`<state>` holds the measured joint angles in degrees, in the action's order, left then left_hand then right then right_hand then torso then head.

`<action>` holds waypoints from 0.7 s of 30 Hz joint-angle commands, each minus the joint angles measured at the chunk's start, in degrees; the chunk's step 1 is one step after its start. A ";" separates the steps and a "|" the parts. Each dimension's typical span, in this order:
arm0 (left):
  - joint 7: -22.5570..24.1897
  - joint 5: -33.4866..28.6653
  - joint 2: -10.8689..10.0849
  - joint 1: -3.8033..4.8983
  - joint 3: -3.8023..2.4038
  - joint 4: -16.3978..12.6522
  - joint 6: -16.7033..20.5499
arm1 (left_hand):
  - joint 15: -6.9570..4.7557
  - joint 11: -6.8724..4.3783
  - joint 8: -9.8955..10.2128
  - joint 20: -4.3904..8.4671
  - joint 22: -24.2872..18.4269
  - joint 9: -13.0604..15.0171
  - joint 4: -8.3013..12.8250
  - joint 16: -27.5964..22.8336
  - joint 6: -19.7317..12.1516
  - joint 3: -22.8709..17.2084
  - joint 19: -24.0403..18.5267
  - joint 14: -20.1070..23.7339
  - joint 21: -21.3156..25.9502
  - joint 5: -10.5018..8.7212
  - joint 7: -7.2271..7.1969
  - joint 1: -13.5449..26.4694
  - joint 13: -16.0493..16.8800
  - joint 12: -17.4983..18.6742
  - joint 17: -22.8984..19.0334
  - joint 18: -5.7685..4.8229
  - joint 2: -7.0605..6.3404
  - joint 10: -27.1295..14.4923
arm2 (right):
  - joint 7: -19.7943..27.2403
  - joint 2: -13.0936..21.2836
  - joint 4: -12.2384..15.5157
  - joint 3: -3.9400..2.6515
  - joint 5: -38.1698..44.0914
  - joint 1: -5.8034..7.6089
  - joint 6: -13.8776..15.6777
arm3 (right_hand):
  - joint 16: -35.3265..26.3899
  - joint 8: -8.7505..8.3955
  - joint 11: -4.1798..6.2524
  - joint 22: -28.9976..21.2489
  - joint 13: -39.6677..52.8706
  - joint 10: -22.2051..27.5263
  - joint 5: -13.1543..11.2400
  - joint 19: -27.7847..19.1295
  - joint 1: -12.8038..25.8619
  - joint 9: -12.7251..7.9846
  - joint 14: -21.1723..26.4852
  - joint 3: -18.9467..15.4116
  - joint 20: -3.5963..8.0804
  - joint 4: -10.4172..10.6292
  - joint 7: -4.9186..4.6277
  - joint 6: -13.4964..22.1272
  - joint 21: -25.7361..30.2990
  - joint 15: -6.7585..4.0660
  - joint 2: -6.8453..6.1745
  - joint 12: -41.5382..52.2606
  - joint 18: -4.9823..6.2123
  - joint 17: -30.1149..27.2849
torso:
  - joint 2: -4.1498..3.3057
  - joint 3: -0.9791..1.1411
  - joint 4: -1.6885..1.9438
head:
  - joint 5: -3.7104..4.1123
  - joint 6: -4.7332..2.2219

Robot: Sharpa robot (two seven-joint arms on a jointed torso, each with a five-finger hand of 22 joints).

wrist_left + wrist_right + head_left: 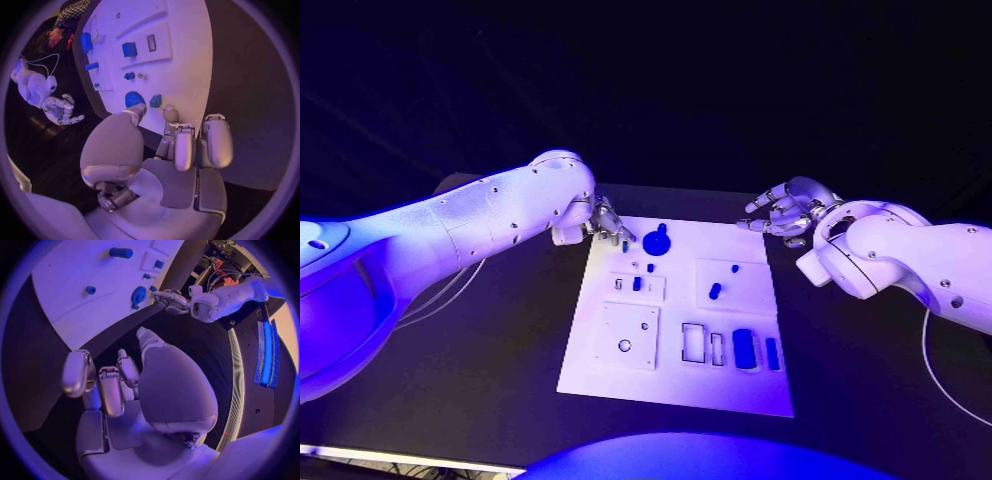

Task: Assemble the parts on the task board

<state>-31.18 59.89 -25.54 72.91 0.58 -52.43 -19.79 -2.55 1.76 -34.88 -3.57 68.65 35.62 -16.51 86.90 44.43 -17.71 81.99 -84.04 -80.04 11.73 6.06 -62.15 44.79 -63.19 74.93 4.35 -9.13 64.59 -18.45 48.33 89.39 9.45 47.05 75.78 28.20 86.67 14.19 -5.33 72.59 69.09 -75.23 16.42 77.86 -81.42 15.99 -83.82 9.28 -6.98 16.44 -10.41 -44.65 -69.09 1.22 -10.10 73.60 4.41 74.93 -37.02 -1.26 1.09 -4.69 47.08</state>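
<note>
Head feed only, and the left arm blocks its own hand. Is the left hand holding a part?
Observer: No. In the left wrist view the left hand holds nothing, and its fingers are apart.
Operator: Where are its fingertips?
Observer: At the board edge, just short of a small blue part that lies beside the round blue part.
Operator: Anything in the right palm?
Observer: Nothing. In the right wrist view the right hand is empty, over the black table, off the board.
</note>
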 commanded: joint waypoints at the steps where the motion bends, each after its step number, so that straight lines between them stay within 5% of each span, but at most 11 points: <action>1: 0.75 -0.59 0.18 -0.01 0.01 -0.05 -1.27 | 0.42 -0.06 -0.03 -0.40 0.00 -0.06 -0.13 0.21 0.64 0.40 -0.17 -4.32 0.28 -0.19 0.00 -0.83 -0.01 0.09 9.45 -0.18 -0.01 -0.31 | 0.28 -0.06 0.03 -0.01 0.39 -0.03 -0.61 | -0.21 0.20 0.09 -0.05 0.01 0.35 -0.05 -0.33 0.43 -0.08 -4.00 0.06 0.15 0.13 0.13 0.03 0.36 -0.34 0.21 0.04 0.91 5.74 | 0.03 0.01 0.02 | -0.02 0.01; 21: 1.98 -1.49 0.03 -0.04 0.05 -0.57 -0.58 | 0.03 -0.59 -1.61 -0.15 0.60 0.35 0.03 0.36 2.61 0.31 0.01 -4.40 -0.02 0.16 -0.59 -4.44 0.50 -0.62 9.70 -0.27 1.48 0.36 | 0.21 -0.17 -0.15 -0.01 0.39 -0.03 -0.83 | -0.22 0.26 0.10 -0.02 0.08 0.30 -0.05 -0.31 0.43 -0.08 -3.99 0.16 0.16 0.09 0.14 0.02 0.35 -0.35 0.30 0.10 0.91 5.72 | -0.03 0.04 -0.01 | -0.16 0.08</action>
<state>-30.36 59.08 -25.58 72.86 0.65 -52.82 -20.37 -2.55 1.53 -36.13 -3.57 69.20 35.92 -16.51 86.90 46.72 -17.39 81.99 -84.04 -80.04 11.73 5.41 -66.26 45.24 -63.63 74.92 4.35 -7.59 64.82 -18.48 48.22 89.25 9.45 47.05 75.78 28.16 86.67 14.19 -5.33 72.60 69.08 -75.23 16.42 77.86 -81.43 15.99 -83.82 9.28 -6.98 16.44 -10.41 -44.65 -69.09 1.22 -10.10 73.60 4.41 74.92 -37.02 -1.21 1.09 -4.86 47.15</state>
